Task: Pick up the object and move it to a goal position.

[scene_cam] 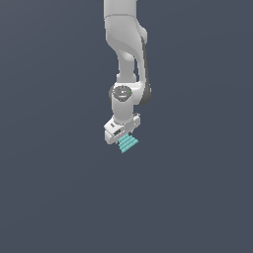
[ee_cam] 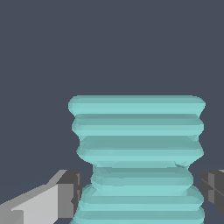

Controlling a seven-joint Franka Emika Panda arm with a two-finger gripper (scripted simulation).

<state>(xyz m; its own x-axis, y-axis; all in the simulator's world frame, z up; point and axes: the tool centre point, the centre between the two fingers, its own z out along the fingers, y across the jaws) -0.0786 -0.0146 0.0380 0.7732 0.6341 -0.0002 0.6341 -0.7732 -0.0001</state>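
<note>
You have the object (scene_cam: pixel 128 143) between the jaws of the gripper (scene_cam: pixel 123 140), and from these pictures I judge that it is not yet grasped and the closing of the jaws is the step in hand. In the exterior view the teal ribbed piece sticks out just under the white gripper, near the middle of the scene. In the wrist view the object (ee_cam: pixel 138 153) is between the two dark fingertips (ee_cam: pixel 70 192), one on each side, and a strip of background shows between each and its narrow part, so the jaws are not yet closed around it and are wider than that part.

To do this step well, close the jaws smoothly and make the grip firm, because the ribs are rounded and the piece could slip or turn between the pads. Avoid quick turns of the wrist. No goal marker shows in either view, so I cannot tell how far you must go.

Counted: one arm, one gripper with two fingers, one teal object.
</note>
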